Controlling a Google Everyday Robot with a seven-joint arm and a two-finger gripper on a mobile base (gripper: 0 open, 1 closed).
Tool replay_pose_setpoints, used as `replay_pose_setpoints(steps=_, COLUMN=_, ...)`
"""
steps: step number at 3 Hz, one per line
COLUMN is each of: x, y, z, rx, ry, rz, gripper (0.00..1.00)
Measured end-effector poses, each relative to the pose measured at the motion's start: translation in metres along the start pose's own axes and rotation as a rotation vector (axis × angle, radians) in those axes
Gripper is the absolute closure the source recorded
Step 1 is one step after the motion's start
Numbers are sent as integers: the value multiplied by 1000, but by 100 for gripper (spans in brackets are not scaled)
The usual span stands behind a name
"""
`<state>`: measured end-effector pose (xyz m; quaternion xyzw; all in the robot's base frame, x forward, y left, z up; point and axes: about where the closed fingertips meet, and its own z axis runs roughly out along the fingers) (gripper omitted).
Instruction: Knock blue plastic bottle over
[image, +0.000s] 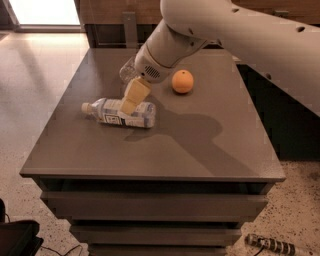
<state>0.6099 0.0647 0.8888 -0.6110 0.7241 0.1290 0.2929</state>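
- Table (210, 150): 1, dark grey top w/ drawer fronts below, on a speckled floor.
- Bottles: 2 in all.
- Blue plastic bottle (109, 112): 1, already down, lying on its side at the table's left-centre. White cap points to the left edge and the base points toward the middle. White label w/ dark print faces up and front.
- Smaller clear bottle (127, 73): 1, farther back on the table, mostly hidden behind the arm. Can't tell if it's upright or tilted.
- Orange (182, 81): 1, round, sitting on the table right of the arm, well apart from the downed bottle.
- Arm (235, 30): 1, white, coming in from upper right and reaching down-left over the table. It casts a dark shadow on the top.
- Gripper (128, 107): 1, cream-coloured, pointing down, its tip right over the middle of the blue plastic bottle's body. Contact vs. just above — can't tell. Open or closed — can't tell either.
- Floor, lower right: 1 striped cylinder-like item (270, 244), lying flat.
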Motion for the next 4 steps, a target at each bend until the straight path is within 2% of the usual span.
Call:
replay_pose_setpoints(steps=1, x=9, y=-28, z=-41, rx=54, ry=-1, rz=23, gripper=0)
replay_pose_setpoints(steps=2, x=29, y=-54, z=-82, rx=119, ry=-22, rz=79, gripper=0)
replay_pose_setpoints(steps=3, x=58, y=-72, z=-122, rx=189, ry=-53, rz=162, gripper=0)
replay_pose_setpoints(steps=4, x=86, y=-79, z=-154, rx=252, ry=-82, rz=245, gripper=0)
